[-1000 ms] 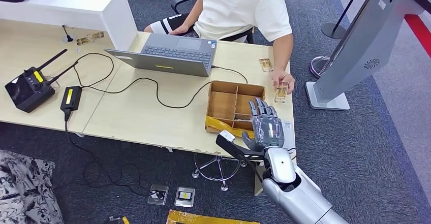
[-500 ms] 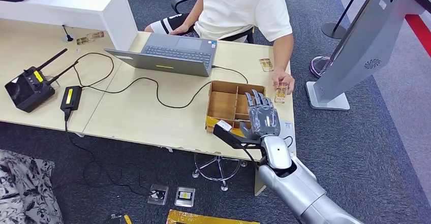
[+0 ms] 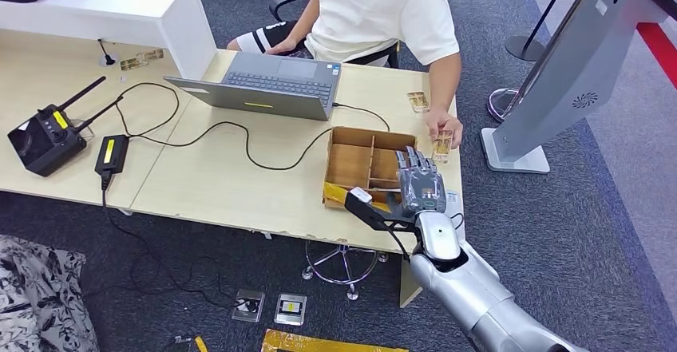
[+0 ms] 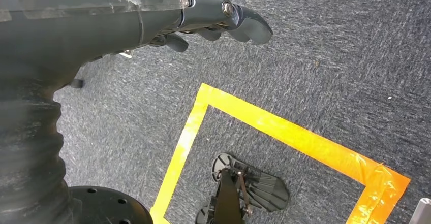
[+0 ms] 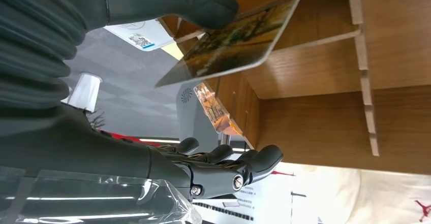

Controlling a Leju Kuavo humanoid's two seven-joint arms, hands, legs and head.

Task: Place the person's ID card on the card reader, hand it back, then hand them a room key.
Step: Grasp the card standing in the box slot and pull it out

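Note:
My right hand (image 3: 420, 186) reaches over the near right corner of the wooden compartment box (image 3: 351, 164) on the desk. In the right wrist view its thumb (image 5: 203, 3) touches the edge of a golden-pictured card (image 5: 231, 41) that lies tilted in a compartment, while the fingers (image 5: 239, 165) stay spread well apart from it. A second orange card (image 5: 216, 109) shows by the box wall. The person's hand (image 3: 441, 124) rests on a similar card (image 3: 441, 143) at the desk's right edge. My left hand (image 4: 223, 18) hangs above the carpet and holds nothing.
Another card (image 3: 417, 100) lies on the desk by the person's arm. A laptop (image 3: 271, 85) with its cable, a power brick (image 3: 110, 154) and a black radio unit (image 3: 44, 138) occupy the desk to the left. A grey kiosk stand (image 3: 559, 73) rises on the right.
My right hand has shifted only slightly over the near right corner of the box, with the thumb now at a card inside.

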